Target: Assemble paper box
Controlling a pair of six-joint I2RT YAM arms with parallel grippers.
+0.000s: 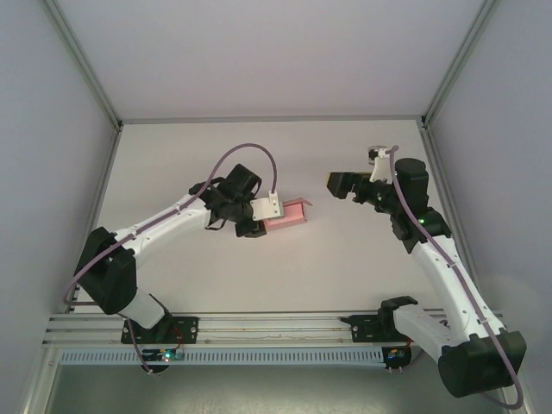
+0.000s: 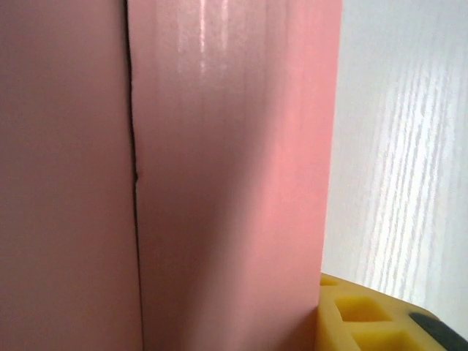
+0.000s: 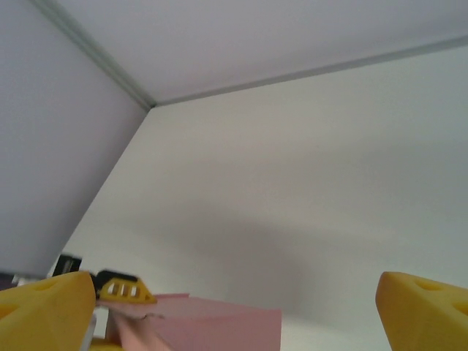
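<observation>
Paper box sits mid-table, long axis running left to right, my left fingers clamped on its left end, my right fingers spread wide and empty, apart beyond its right end.

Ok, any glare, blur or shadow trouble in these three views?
Left wrist: the paper box sits too close, soft, with a glare streak up top. Right wrist: yellow fingertips blurred, a broad soft shadow on the table. Top external: evenly lit and sharp.
</observation>
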